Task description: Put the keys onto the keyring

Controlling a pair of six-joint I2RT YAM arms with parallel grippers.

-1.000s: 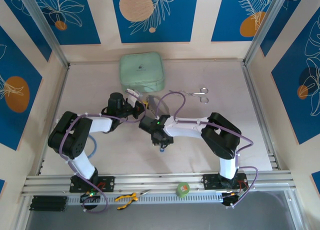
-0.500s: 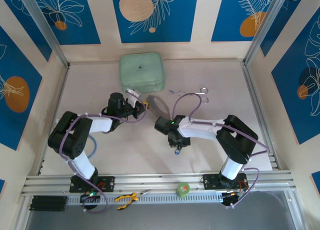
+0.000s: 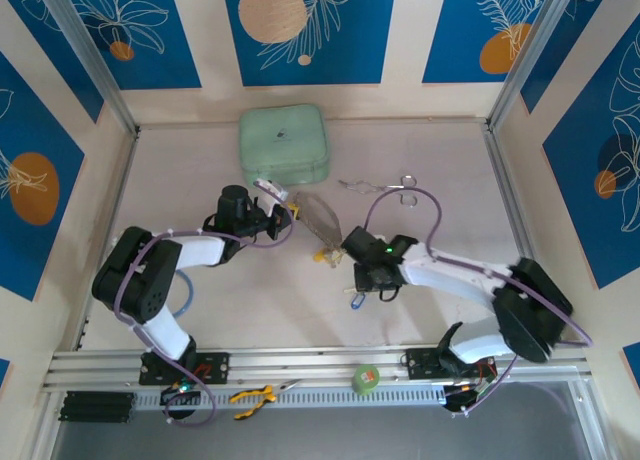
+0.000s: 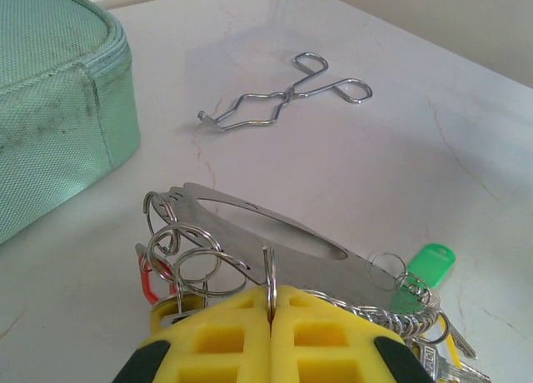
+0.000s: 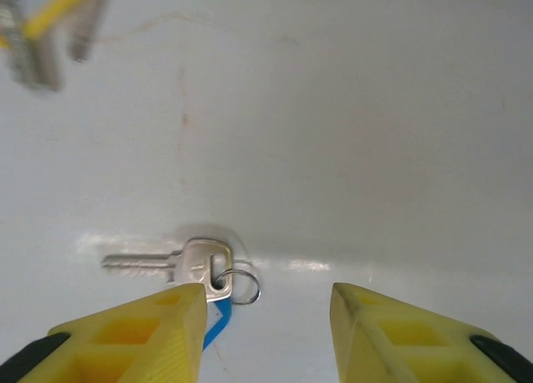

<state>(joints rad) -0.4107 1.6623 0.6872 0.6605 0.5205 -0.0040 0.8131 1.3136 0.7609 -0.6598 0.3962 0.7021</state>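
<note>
Loose key: a silver key (image 5: pixel 190 262) with a small split ring (image 5: pixel 242 285) and a blue tag (image 5: pixel 216 323) lies flat on the tabletop (image 5: pixel 391 133). Its blade points to the left of the right wrist view.
Key against right jaws: it lies just ahead of the yellow finger (image 5: pixel 141 333) on the left of that view, off-centre in the gap. That finger hides part of the blue tag.
Right jaws: spread apart, holding nothing.
Keyring: the big silvery hoop (image 4: pixel 250 225) juts forward from the left jaws. It is strung with small rings, a red tag (image 4: pixel 150 281), a green tag (image 4: pixel 426 265) and keys (image 4: pixel 454 368).
Left jaws: yellow fingers (image 4: pixel 216 333) pressed together, pinching a thin metal ring of the keyring.
Seen from above: the hoop (image 3: pixel 320 218) slants between the two wrists, with yellow-tagged keys (image 3: pixel 326 255) at its nearer end, close to the right arm's wrist.
Open room: bare tabletop lies all round the loose key.
Further off: silver forceps (image 3: pixel 385 187) lie well apart toward the far edge. A green zip case (image 3: pixel 285 145) sits by the back wall.
Near edge: a green tape roll (image 3: pixel 367 378) and yellow-handled pliers (image 3: pixel 255 395) rest on the rail.
</note>
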